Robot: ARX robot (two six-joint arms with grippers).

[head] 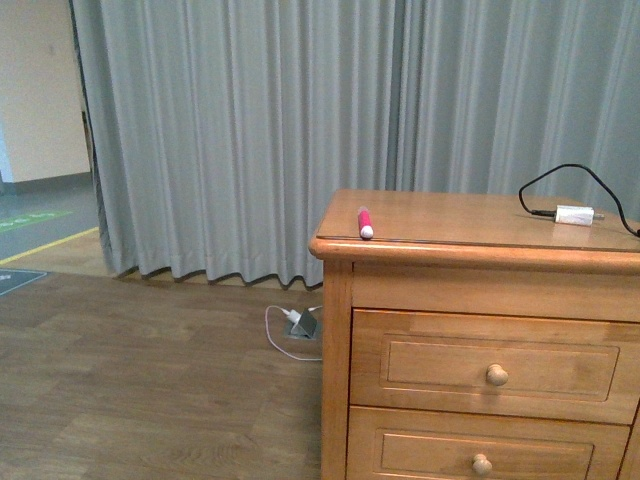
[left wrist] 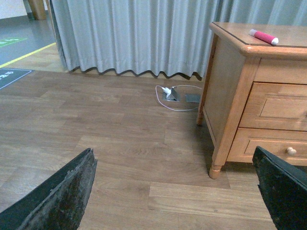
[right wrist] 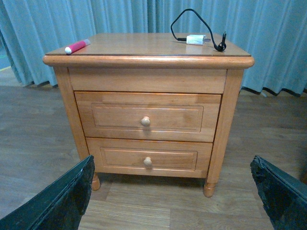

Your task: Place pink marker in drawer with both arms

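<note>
The marker (head: 365, 222) lies on top of the dresser (head: 335, 330), near its front left corner, pale tip toward the front edge; nothing touches it; the left wrist view (left wrist: 263, 37) and the right wrist view (right wrist: 76, 46) show it in the same place. Well apart from it, toward the right rear of the top, sits a white adapter (head: 574, 214) with a black cable (head: 570, 167) arching up behind it and running off to the right.

The drawer (head: 560, 370) is shut, flush with the dresser front, its round knob (head: 496, 375) centred on the raised panel; the lower drawer (head: 430, 455) under it is shut too; the right wrist view faces both fronts squarely, the drawer (right wrist: 120, 117) above the lower one (right wrist: 124, 158).

The left jaws are wide apart and hold nothing; the two dark fingers (left wrist: 57, 201) frame bare wooden floor (left wrist: 120, 129) off the dresser's left side, well away from the marker. The right jaws are likewise wide apart and empty; their fingers (right wrist: 62, 201) flank the dresser's feet, well short of the knob (right wrist: 145, 121).

Grey curtain (head: 250, 130) hangs behind; a floor socket (head: 300, 325) with a white lead lies at its hem, just left of the dresser.
</note>
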